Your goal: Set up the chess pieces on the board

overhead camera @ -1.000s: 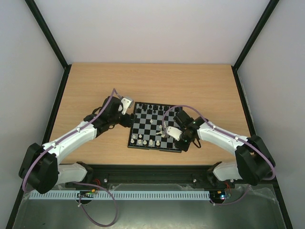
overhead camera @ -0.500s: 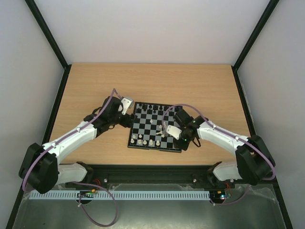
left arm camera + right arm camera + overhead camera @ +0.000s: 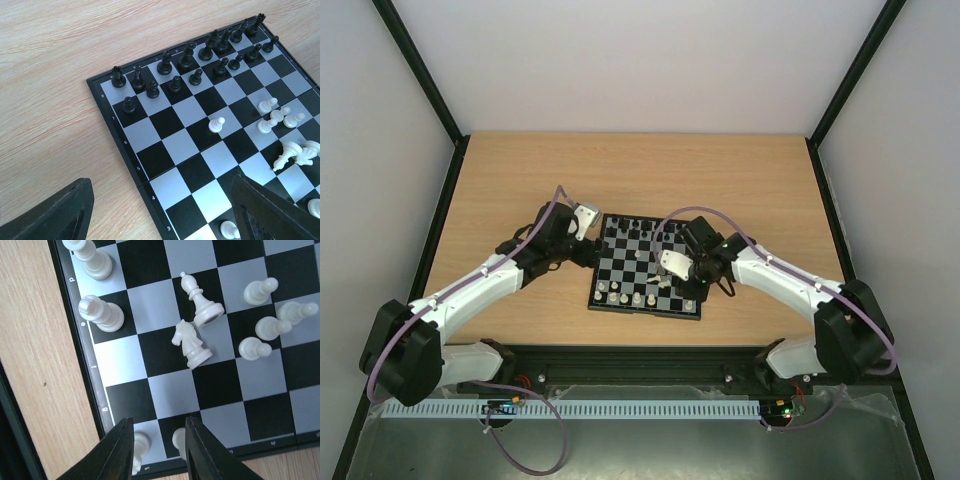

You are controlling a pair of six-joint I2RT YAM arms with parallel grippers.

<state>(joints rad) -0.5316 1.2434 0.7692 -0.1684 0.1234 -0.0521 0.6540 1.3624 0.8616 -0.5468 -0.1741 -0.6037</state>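
Board (image 3: 620, 266): flat square with glossy black and pale grey checks and a black rim, laid on a light wood-grain table (image 3: 750, 180) between the two arms. Black pieces (image 3: 189, 64) are stood upright in two rows along the far edge. Smooth cream-white pieces (image 3: 100, 314) are scattered over the middle and near side. A knight (image 3: 191, 346) and a bishop (image 3: 202, 304) are tipped on their sides just beside each other, the bishop's dark round underside exposed. Rounded pawns (image 3: 272, 328) are upright next to them.

Left gripper (image 3: 161, 182): matte black fingers spread wide with nothing between them, held over the board's left edge.

Right gripper (image 3: 159, 440): jaws parted with nothing clamped, held over the near rim, one white piece seen just beside each finger.
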